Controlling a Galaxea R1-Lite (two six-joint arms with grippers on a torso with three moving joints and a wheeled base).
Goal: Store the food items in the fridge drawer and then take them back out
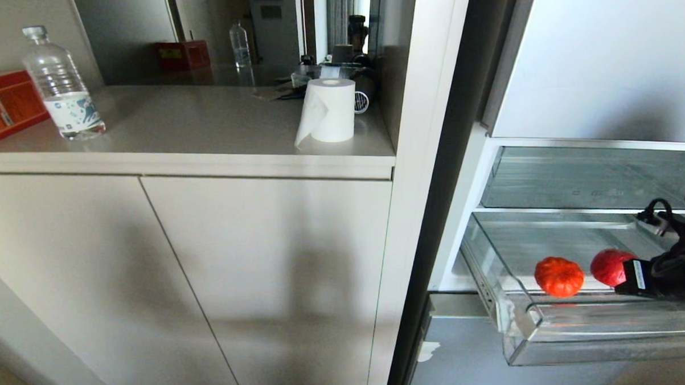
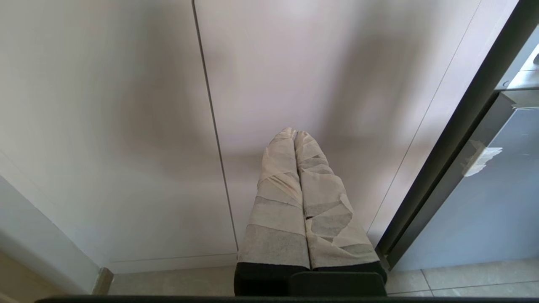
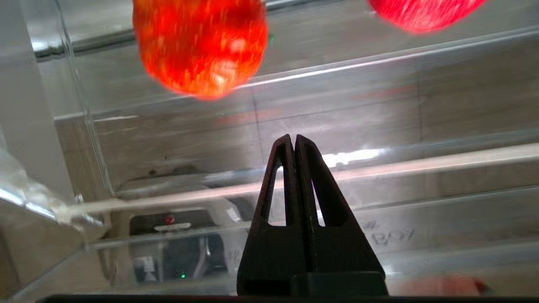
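The clear fridge drawer (image 1: 599,338) stands pulled out at the lower right. Two food items lie in it: an orange-red ribbed ball (image 1: 558,276) and, to its right, a smoother red ball (image 1: 609,265). My right arm (image 1: 667,272) reaches over the drawer from the right edge, just beside the red ball. In the right wrist view my right gripper (image 3: 293,139) is shut and empty over the drawer's clear plastic (image 3: 421,168). The orange-red ball (image 3: 202,42) and the red ball (image 3: 421,12) lie beyond its tips. My left gripper (image 2: 294,132), wrapped in tape, is shut and empty, facing a cabinet door.
Another clear bin (image 1: 576,178) sits above the drawer, and a silver-blue fridge panel (image 1: 484,363) below it. Left of the fridge, pale cabinet doors (image 1: 260,269) carry a counter with a paper roll (image 1: 328,109), a water bottle (image 1: 61,86) and a red box (image 1: 6,109).
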